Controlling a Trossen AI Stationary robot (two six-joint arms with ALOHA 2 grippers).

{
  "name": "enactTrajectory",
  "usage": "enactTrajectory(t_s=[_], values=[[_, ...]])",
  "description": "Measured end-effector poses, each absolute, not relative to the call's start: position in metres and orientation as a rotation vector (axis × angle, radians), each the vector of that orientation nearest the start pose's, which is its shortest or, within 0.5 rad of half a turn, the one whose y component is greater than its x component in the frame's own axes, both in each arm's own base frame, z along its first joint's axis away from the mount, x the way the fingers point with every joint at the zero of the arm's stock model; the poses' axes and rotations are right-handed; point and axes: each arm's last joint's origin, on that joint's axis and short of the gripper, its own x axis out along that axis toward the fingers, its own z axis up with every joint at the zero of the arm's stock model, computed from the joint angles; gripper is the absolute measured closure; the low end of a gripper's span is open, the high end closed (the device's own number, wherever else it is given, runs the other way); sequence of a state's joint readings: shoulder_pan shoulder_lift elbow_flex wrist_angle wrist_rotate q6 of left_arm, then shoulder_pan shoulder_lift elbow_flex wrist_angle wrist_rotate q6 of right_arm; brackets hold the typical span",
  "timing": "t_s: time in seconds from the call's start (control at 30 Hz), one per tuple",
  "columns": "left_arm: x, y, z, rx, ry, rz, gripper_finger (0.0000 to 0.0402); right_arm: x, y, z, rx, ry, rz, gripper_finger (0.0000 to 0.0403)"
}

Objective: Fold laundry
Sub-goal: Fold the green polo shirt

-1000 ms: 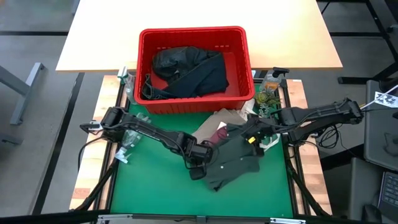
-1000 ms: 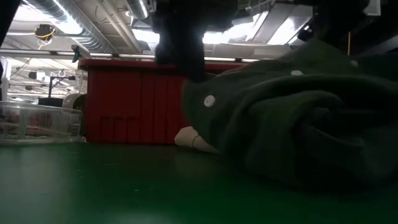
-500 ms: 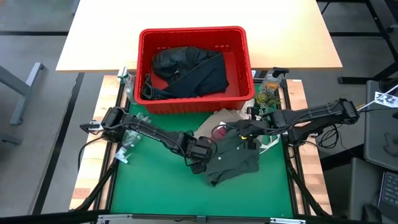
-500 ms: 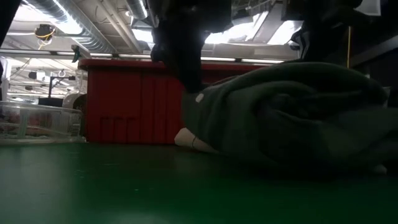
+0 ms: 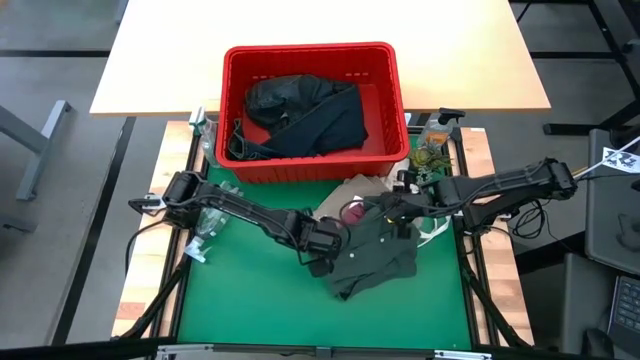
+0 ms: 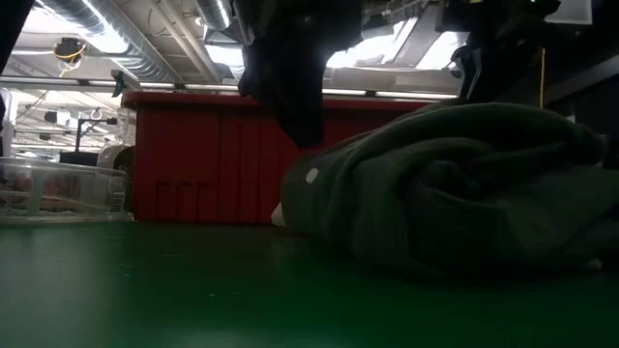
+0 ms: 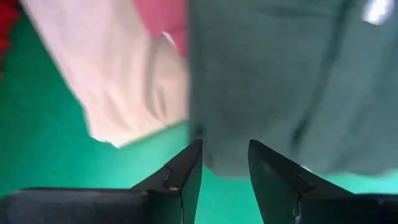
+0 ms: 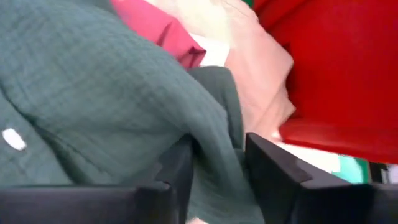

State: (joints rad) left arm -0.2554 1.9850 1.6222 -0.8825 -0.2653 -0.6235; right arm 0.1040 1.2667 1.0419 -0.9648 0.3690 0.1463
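The olive-green buttoned shirt (image 5: 375, 258) lies in a bunched heap on the green mat (image 5: 250, 300); it also shows in the low view (image 6: 455, 193). Its far part rests on a tan top (image 5: 352, 190) and a maroon piece (image 5: 352, 212). My left gripper (image 5: 325, 242) stands open over the shirt's left edge (image 7: 249, 93), its fingers pointing steeply down. My right gripper (image 5: 400, 215) is open at the shirt's far right part, with a ridge of cloth (image 8: 211, 124) between its fingers. Black garments (image 5: 300, 115) lie in the red basket (image 5: 390, 60). My left gripper (image 7: 224, 155) has the shirt's edge and bare mat showing between its open fingers; I cannot tell whether they touch the cloth. My right gripper (image 8: 217, 155) comes from above on a slant, a raised fold of the shirt running between its open fingers; whether the fingers (image 8: 267, 168) touch it I cannot tell.
The red basket stands on the mat's far edge, close behind the clothes. A clear plastic container (image 5: 205, 232) lies at the mat's left edge, and bottles (image 5: 435, 135) stand at the far right corner. Bare green mat lies near and left of the shirt.
The shirt, held up and stretched toward the near left a second ago, has sunk onto the mat into a lower, more compact heap. Its cloth has dropped away from my left gripper. Both wrists have tipped without travelling much.
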Motion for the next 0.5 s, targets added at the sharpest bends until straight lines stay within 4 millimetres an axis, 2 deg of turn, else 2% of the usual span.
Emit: enactTrajectory(t_s=[0.23, 0.37, 0.5], values=[[0.393, -0.106, 0.231, -0.367, 1.16, 0.29, 0.027, 0.221, 0.012, 0.304, -0.157, 1.179, -0.329, 0.0224], [0.391, -0.123, 0.232, -0.451, 1.142, 0.284, 0.027, 0.214, 0.013, 0.323, -0.09, 1.212, -0.315, 0.0225], [0.39, -0.143, 0.233, -0.461, 1.081, 0.262, 0.027, 0.209, 0.016, 0.327, -0.029, 1.269, -0.23, 0.0225]])
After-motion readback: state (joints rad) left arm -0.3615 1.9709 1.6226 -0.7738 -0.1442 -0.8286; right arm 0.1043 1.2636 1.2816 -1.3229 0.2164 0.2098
